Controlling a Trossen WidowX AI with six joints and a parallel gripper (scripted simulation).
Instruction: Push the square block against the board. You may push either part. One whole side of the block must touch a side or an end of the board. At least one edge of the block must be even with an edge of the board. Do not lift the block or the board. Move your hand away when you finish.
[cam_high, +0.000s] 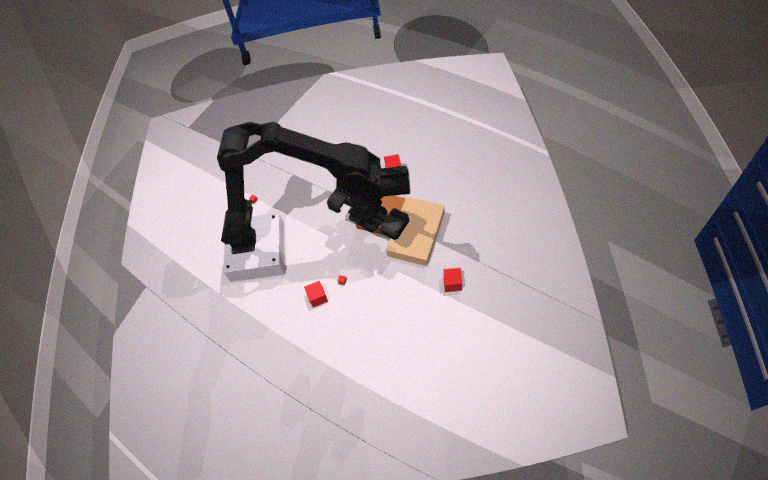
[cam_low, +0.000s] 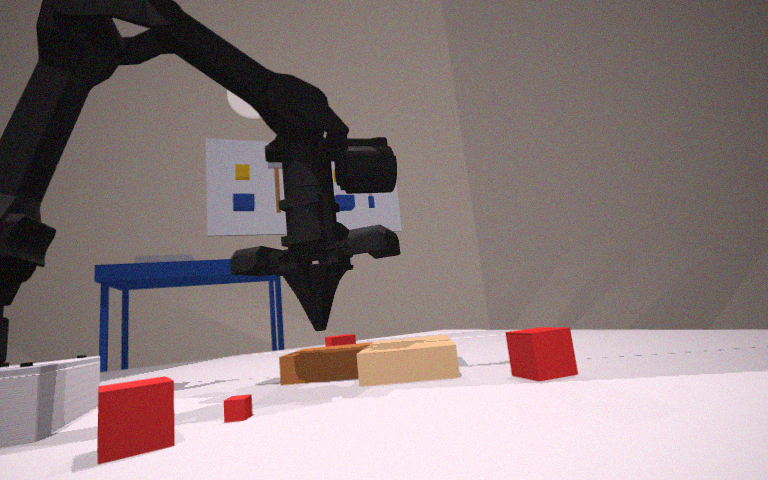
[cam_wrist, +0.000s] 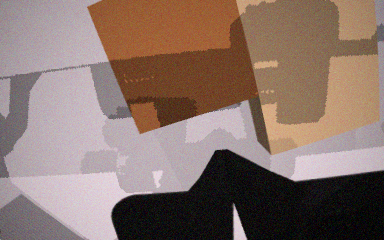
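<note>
The brown square block (cam_high: 394, 201) (cam_low: 322, 366) (cam_wrist: 170, 32) lies flat on the table. Its right side lies along the long side of the light tan board (cam_high: 416, 249) (cam_low: 407, 365) (cam_wrist: 352, 90), with no gap visible in the wrist view. Their back edges look about even in the top view. At the near end the board sticks out past the block. My gripper (cam_low: 320, 327) (cam_wrist: 221, 156) is shut and empty, pointing down. Its tips are above the block's height and touch nothing. The arm hides much of the block in the top view.
A red cube (cam_high: 452, 280) (cam_low: 540, 354) stands right of the board. Another red cube (cam_high: 316, 294) (cam_low: 135, 421) and a small one (cam_high: 342, 279) (cam_low: 237, 408) stand nearer the front. A red cube (cam_high: 392, 160) (cam_low: 339, 340) is behind the block. A tiny one (cam_high: 253, 199) is near the arm's base.
</note>
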